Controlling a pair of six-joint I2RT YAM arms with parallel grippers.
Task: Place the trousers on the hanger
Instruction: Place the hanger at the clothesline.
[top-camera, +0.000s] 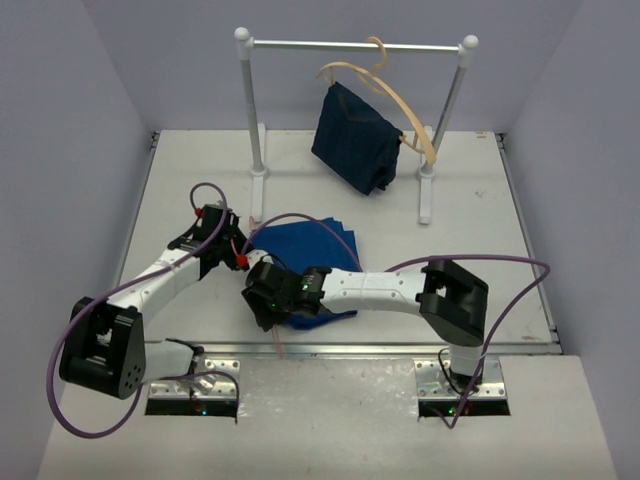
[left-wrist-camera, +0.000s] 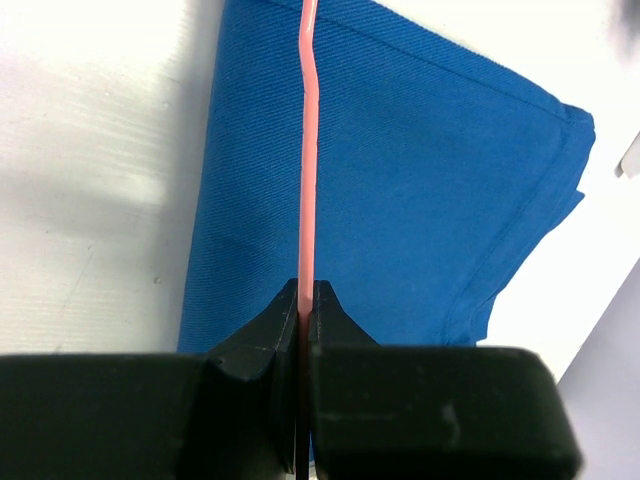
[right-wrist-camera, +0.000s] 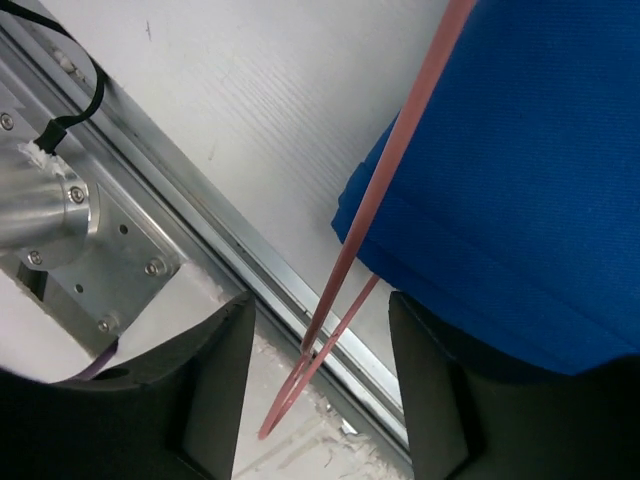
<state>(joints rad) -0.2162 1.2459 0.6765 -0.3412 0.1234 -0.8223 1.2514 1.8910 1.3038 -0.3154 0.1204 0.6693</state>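
Observation:
The royal-blue trousers (top-camera: 310, 240) lie folded on the table between the two arms. They also show in the left wrist view (left-wrist-camera: 420, 180) and the right wrist view (right-wrist-camera: 520, 170). The thin pink-red wire hanger (left-wrist-camera: 308, 180) lies across them, and one end pokes past the table's front edge (top-camera: 277, 343). My left gripper (top-camera: 240, 258) is shut on the hanger wire (left-wrist-camera: 305, 290). My right gripper (top-camera: 262, 305) is open at the trousers' near edge. The hanger's pointed corner (right-wrist-camera: 335, 310) sits between its fingers (right-wrist-camera: 320, 320), untouched. The hook is hidden.
A white rack (top-camera: 355, 45) stands at the back with a pale wooden hanger (top-camera: 405, 105) carrying a dark navy garment (top-camera: 355, 140). The metal rail of the table's front edge (top-camera: 420, 348) runs just under my right gripper (right-wrist-camera: 200, 220). Grey walls close in both sides.

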